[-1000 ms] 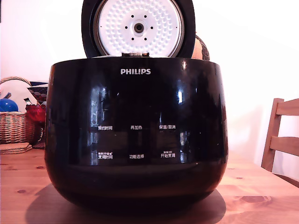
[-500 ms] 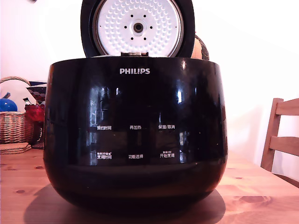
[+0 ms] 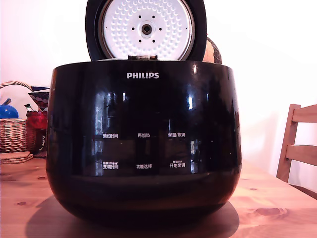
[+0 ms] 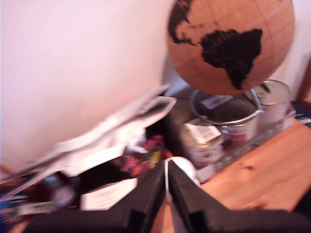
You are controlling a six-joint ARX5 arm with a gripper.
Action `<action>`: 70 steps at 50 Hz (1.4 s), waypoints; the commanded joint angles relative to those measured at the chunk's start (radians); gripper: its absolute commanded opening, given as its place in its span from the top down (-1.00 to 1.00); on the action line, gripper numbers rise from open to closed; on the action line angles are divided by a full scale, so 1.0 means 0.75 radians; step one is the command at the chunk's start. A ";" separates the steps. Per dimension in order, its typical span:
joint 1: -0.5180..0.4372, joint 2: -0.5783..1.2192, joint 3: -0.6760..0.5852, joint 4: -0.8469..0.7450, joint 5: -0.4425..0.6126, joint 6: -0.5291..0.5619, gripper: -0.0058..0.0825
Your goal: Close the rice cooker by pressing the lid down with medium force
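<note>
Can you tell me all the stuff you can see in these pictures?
rice cooker: one, glossy black, middle of the wooden table in the exterior view.
lid: one, black with a white dimpled inner plate, standing open above the cooker.
wooden table: one, light brown, under the cooker.
wicker basket: one, tan, at the exterior view's left.
chair: one, brown wood, at the exterior view's right.
globe: one, cork brown with dark continents, wrist view.
tins: a few, silvery, below the globe.
papers: a messy pile, white, beside the tins.
tool: one, black, fingers nearly together, wrist view only.
</note>
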 commanded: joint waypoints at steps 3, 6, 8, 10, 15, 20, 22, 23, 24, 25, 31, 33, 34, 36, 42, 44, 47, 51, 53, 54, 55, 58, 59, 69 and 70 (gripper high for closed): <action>-0.030 0.066 0.074 0.004 0.038 -0.018 0.91; -0.040 0.099 0.110 -0.007 0.077 -0.058 0.91; -0.048 0.121 0.128 -0.009 0.097 -0.071 0.91; -0.056 0.141 0.142 -0.010 0.127 -0.091 0.91; -0.070 0.181 0.167 -0.017 0.185 -0.136 0.91; -0.087 0.213 0.184 -0.031 0.247 -0.178 0.91; -0.092 0.216 0.184 -0.036 0.274 -0.196 0.91; -0.095 0.216 0.184 -0.040 0.280 -0.198 0.91; -0.098 0.218 0.184 -0.043 0.292 -0.198 0.91; -0.099 0.221 0.184 -0.046 0.304 -0.224 0.91; -0.106 0.223 0.185 -0.095 0.390 -0.281 0.91; -0.106 0.223 0.185 -0.118 0.416 -0.283 0.91; -0.106 0.223 0.185 -0.132 0.427 -0.289 0.91; -0.106 0.223 0.185 -0.154 0.447 -0.289 0.91; -0.106 0.223 0.190 -0.229 0.514 -0.296 0.91; -0.106 0.223 0.196 -0.260 0.540 -0.313 0.91; -0.106 0.223 0.211 -0.318 0.586 -0.313 0.91; -0.106 0.223 0.222 -0.413 0.645 -0.313 0.91; -0.106 0.223 0.226 -0.454 0.665 -0.313 0.91; -0.108 0.223 0.227 -0.479 0.690 -0.313 0.91; -0.111 0.223 0.227 -0.506 0.701 -0.311 0.91; -0.129 0.223 0.227 -0.581 0.730 -0.308 0.91; -0.136 0.223 0.227 -0.603 0.732 -0.308 0.91; -0.218 0.223 0.227 -0.761 0.724 -0.204 0.91; -0.231 0.223 0.227 -0.772 0.716 -0.204 0.91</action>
